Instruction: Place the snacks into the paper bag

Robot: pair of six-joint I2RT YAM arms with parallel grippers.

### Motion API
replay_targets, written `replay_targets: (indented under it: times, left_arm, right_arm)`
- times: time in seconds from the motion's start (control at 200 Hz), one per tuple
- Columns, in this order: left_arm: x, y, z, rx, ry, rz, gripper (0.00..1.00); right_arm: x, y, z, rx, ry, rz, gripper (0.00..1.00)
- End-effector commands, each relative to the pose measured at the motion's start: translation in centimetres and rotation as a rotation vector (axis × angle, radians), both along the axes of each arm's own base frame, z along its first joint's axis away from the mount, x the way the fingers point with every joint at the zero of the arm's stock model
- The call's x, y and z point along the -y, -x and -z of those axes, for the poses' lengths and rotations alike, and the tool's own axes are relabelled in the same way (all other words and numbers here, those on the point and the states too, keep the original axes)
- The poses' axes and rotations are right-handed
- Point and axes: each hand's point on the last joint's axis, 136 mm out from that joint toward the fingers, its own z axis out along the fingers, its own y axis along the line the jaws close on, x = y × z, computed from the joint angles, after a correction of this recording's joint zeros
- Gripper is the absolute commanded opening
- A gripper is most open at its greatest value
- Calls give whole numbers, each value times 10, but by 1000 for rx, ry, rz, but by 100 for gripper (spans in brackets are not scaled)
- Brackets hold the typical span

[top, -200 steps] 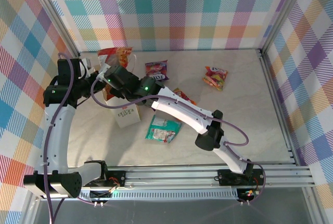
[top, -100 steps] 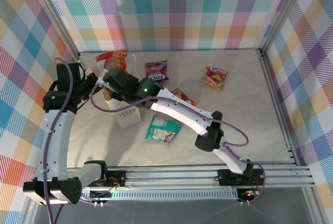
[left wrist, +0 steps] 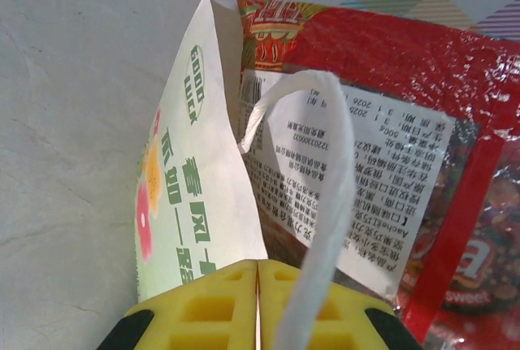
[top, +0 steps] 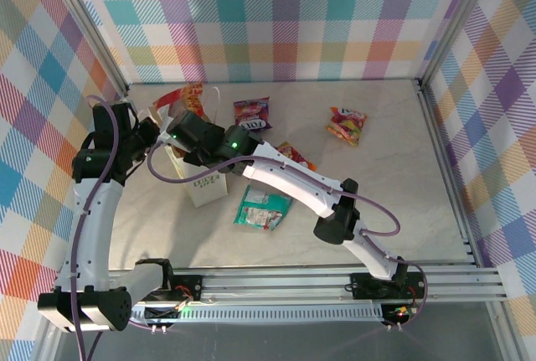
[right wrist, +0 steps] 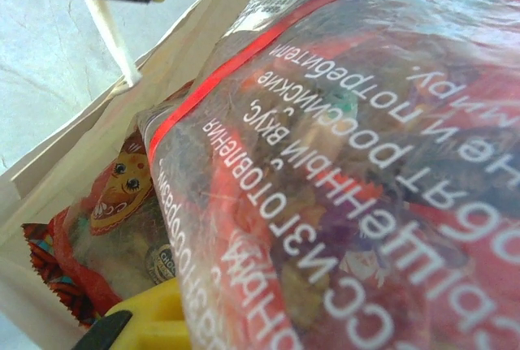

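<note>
Upper left: left gripper (left wrist: 257, 297) pinches the bag (left wrist: 183, 204) rim; right gripper (top: 178, 118) clamps the red packet (right wrist: 349, 163) at its mouth.

Green "GOOD LUCK" atop Chinese characters on the paper bag (left wrist: 183, 204), at 10 o'clock. "500g" and "2026" on the large red packet (left wrist: 455, 66), on its white label (left wrist: 390, 179); "sweet" at 4 o'clock. Upside-down Cyrillic "ИЗГОТОВЛЕНИЯ" across its film in the right wrist view.
</note>
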Motion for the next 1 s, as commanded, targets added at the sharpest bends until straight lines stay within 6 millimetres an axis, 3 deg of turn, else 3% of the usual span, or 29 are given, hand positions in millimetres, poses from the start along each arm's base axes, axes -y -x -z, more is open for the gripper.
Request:
replay_targets:
  times: [0.0,0.115,0.3,0.69,0.995]
  left_arm:
    - [-1,0,-5,33,14,-12,9]
    - [-1,0,-1,23,15,-11,9]
    - [-1,0,1,17,12,-9,9]
    - [0,1,0,13,6,-2,9]
    - [0,-1,-4,8,-9,18,9]
  right_arm:
    - [1,-2,-42,75,-89,10,19]
    - [-1,1,-42,75,-92,1,31]
    - [-9,6,-45,83,-113,-16,42]
    - [2,0,-87,161,-220,56,45]
    - [40,-5,-110,219,-217,186,46]
